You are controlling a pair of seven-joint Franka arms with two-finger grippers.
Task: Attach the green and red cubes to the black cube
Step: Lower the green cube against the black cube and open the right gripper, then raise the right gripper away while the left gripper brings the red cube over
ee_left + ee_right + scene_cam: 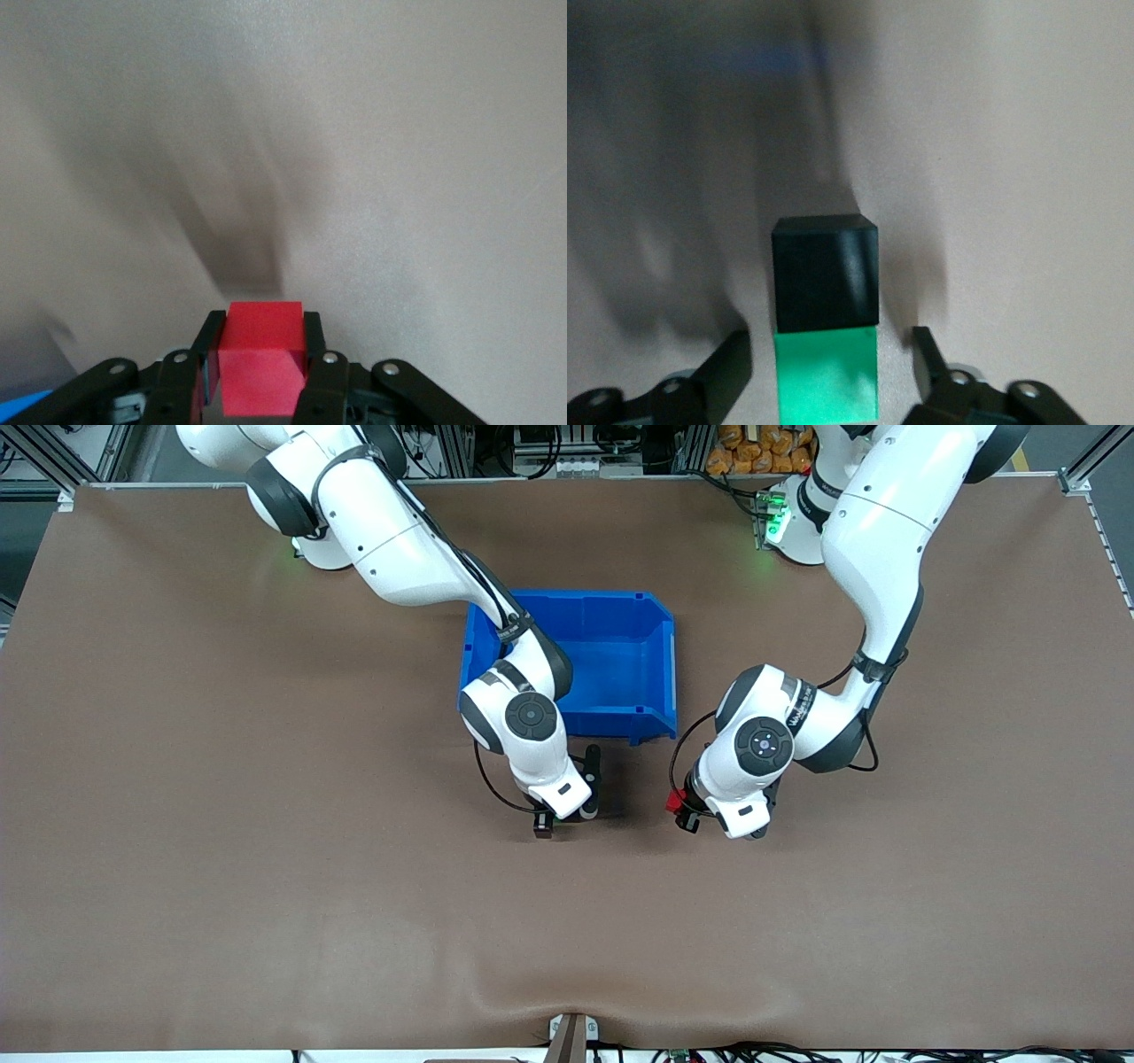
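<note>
Green cube [827, 372] between right gripper [830, 367] fingers

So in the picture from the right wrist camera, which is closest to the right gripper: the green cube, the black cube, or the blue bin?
1. green cube: between the open fingers of the right gripper.
2. black cube: touching the green one, just past the fingertips.
3. blue bin: farthest, only a blur in the right wrist view; it shows plainly from the front.

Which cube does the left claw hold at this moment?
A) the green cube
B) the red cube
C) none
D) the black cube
B: in the left wrist view the left claw is shut on the red cube, its fingers pressing both sides of the cube.
</note>
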